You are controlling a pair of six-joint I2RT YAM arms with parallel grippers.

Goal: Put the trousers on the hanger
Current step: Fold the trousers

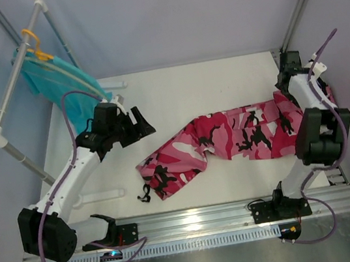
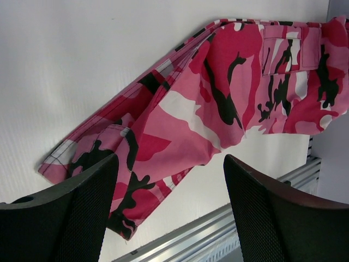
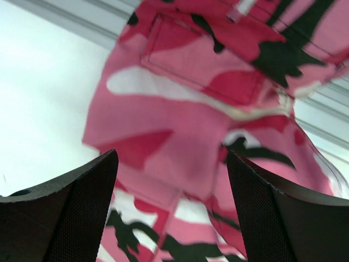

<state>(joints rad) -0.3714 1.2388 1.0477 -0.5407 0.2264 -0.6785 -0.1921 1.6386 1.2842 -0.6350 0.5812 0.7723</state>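
Note:
The trousers (image 1: 229,137), pink and red camouflage with black and white patches, lie flat across the table from the centre to the right edge. My left gripper (image 1: 142,124) is open and empty, hovering just behind the leg ends; the left wrist view shows the cuffs (image 2: 109,164) below its spread fingers (image 2: 170,164). My right gripper (image 1: 283,70) is open and empty above the waist end; the right wrist view shows a back pocket (image 3: 202,71) beyond its fingers (image 3: 172,155). A thin pale mint-green hanger (image 1: 67,69) seems to hang on the rack at far left, against the teal garment.
A white tube rack (image 1: 13,83) stands at the far left with an orange hanger (image 1: 35,45) carrying a teal garment (image 1: 67,94). Its white feet (image 1: 99,196) lie on the table. A metal rail (image 1: 195,219) runs along the near edge. A black drawstring (image 1: 145,195) trails off the cuffs.

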